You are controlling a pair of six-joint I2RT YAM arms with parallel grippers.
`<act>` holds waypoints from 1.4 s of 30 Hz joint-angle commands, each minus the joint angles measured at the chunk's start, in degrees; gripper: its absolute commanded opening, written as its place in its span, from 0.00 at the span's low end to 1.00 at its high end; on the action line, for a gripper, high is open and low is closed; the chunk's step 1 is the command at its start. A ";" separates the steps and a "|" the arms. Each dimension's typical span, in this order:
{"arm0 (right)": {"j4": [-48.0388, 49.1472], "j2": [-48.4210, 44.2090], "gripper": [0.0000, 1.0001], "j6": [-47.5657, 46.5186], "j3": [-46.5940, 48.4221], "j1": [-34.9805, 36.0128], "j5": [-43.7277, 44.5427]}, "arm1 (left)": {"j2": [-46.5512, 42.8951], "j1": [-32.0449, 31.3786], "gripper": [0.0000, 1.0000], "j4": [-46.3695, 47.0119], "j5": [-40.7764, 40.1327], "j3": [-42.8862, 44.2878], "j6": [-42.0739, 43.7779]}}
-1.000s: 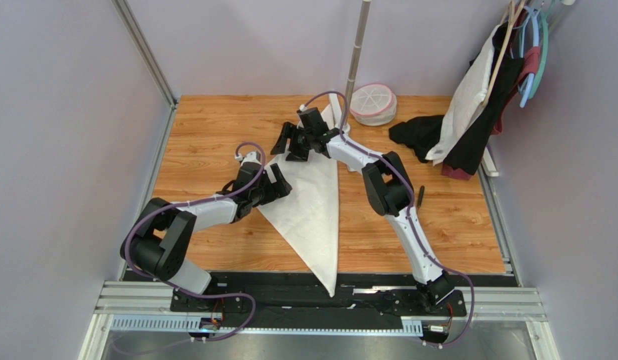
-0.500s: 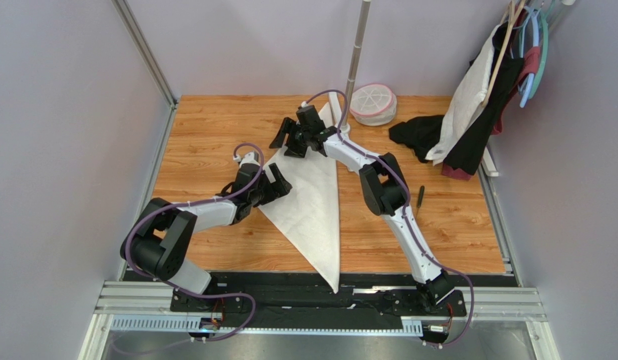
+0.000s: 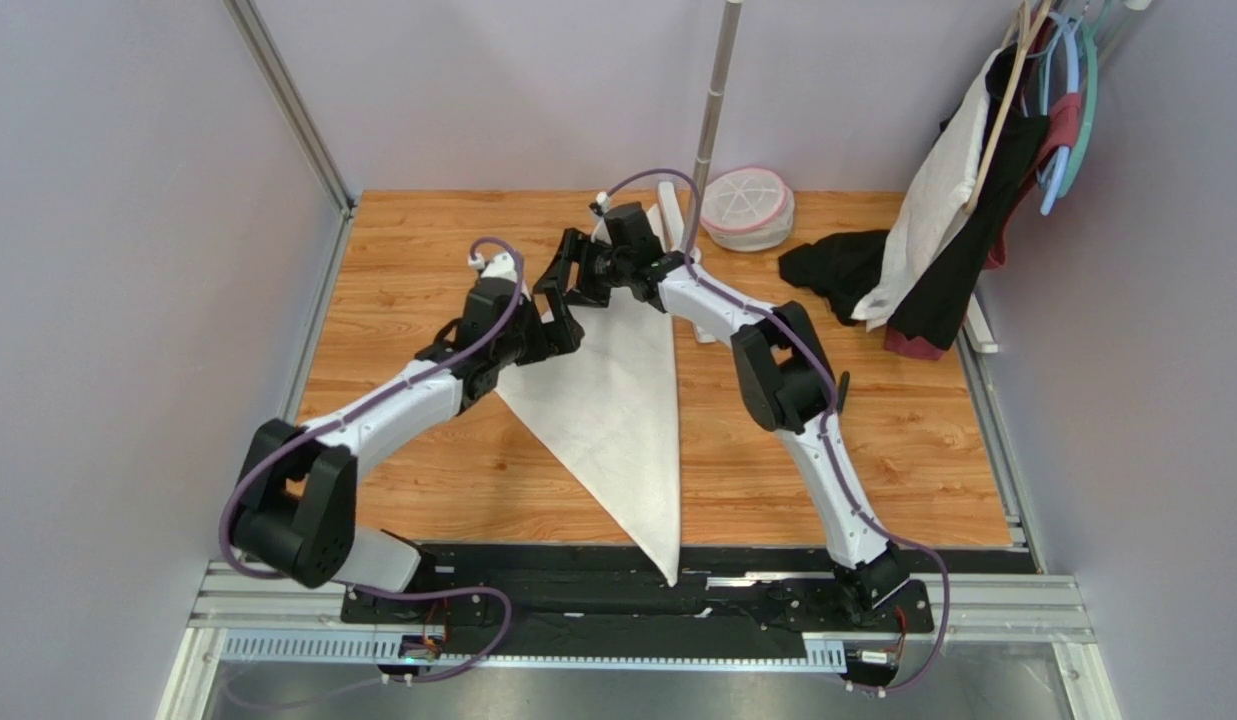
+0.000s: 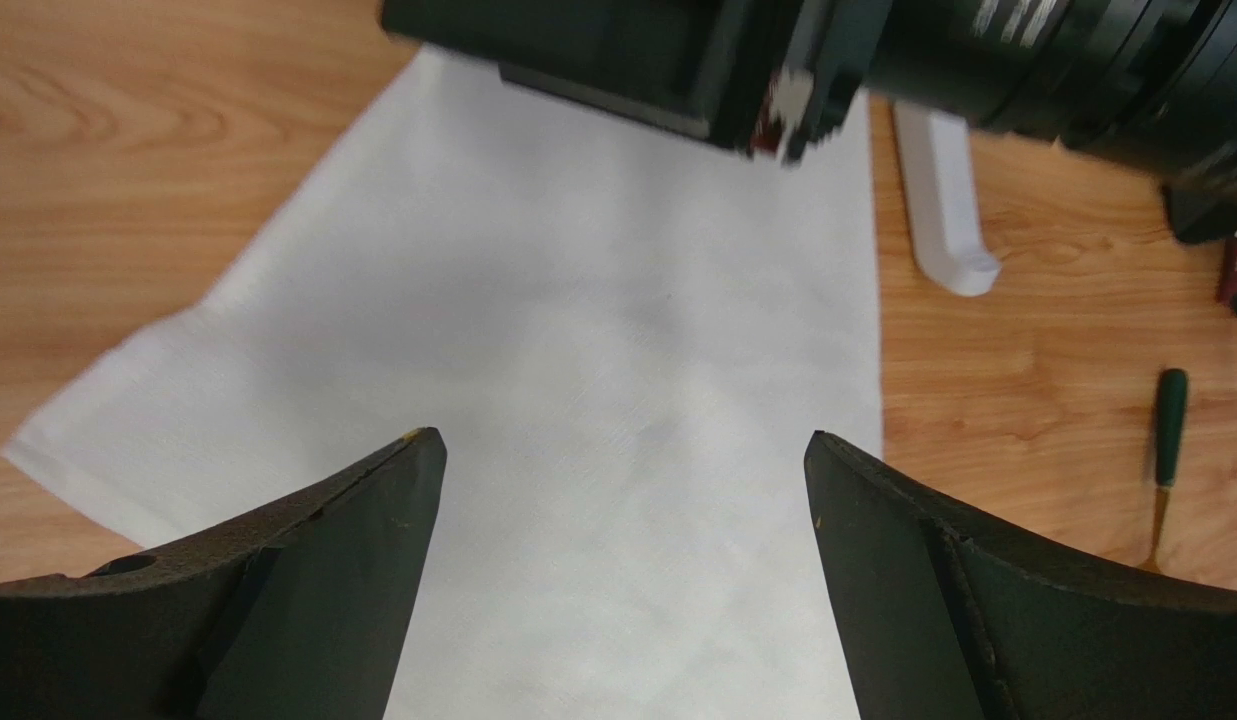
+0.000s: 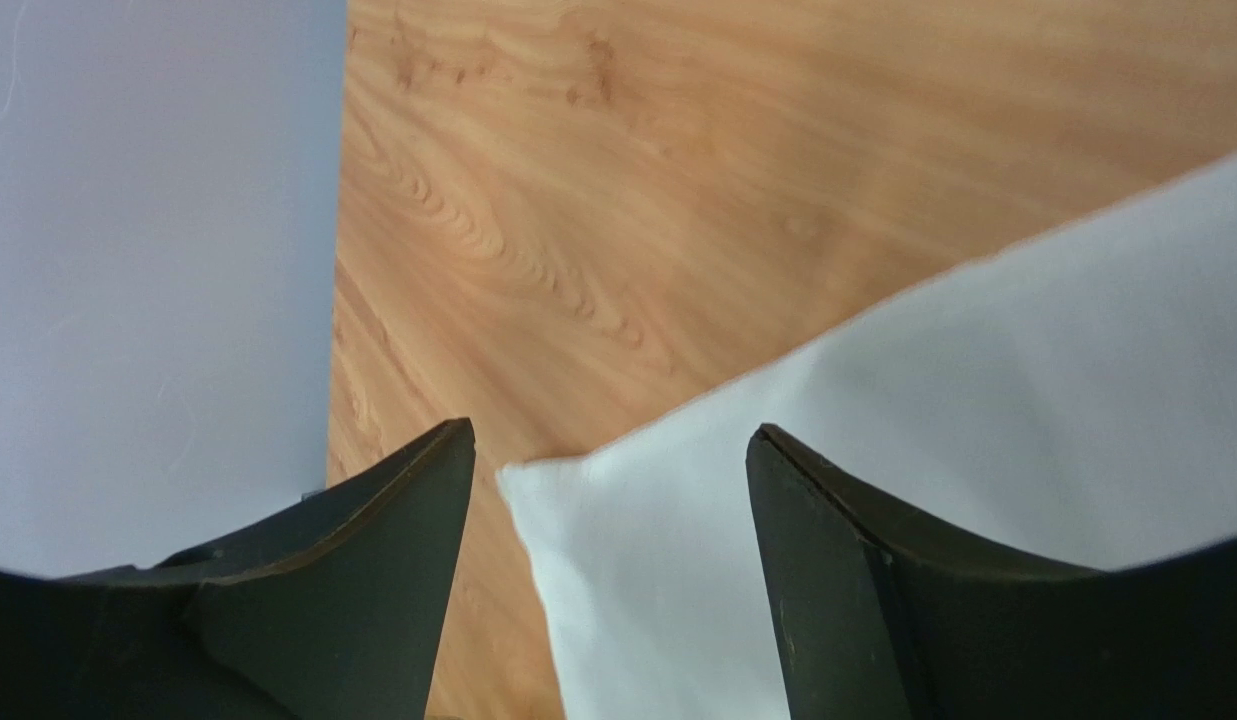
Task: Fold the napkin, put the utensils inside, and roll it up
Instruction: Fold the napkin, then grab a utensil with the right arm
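Left gripper was seen wide open, nothing held. It was positioned over the left part of the napkin, near the far end; contact with the cloth could not be told. In the left wrist view only cloth was seen between the fingers.

The napkin was laid flat on the wooden table, folded into a triangle. The wide end was at the far side and the tip at the near edge, over the black base rail.

Right gripper was also seen open, nothing gripped. It was placed at the napkin's far-left corner, which was seen between its fingers in the right wrist view.

The fork was seen on the bare wood to the right of the napkin, apart from it. A black cloth was seen further right.
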 commanded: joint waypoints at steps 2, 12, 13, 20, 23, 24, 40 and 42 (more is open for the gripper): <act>1.85 -25.87 0.71 -8.16 -15.38 -1.57 2.00 | -12.11 6.20 0.99 -13.07 2.13 6.52 7.12; -21.62 -60.07 0.71 -18.27 -54.41 -17.11 21.33 | -15.99 15.43 0.99 -34.16 16.27 24.27 16.76; -23.12 -62.03 0.71 -19.76 -56.38 -18.78 23.53 | -15.73 15.70 0.99 -36.09 16.45 25.24 18.08; -32.01 -67.24 0.66 -22.50 -62.81 -32.66 34.55 | -19.24 19.82 0.99 -29.44 18.37 18.15 18.19; -31.66 -64.18 0.64 -22.24 -62.64 -35.14 35.23 | -19.24 22.20 0.99 -28.90 21.54 16.90 17.48; -31.74 -63.03 0.62 -22.15 -62.37 -35.23 35.85 | -19.24 22.55 0.99 -29.07 21.73 16.72 17.40; -25.42 -48.96 0.39 -22.50 -62.90 -36.82 38.41 | -19.15 23.43 0.99 -27.76 24.71 15.58 16.08; -25.07 -48.17 0.35 -22.76 -62.81 -36.82 37.62 | -19.07 23.52 0.99 -27.76 25.33 15.58 15.99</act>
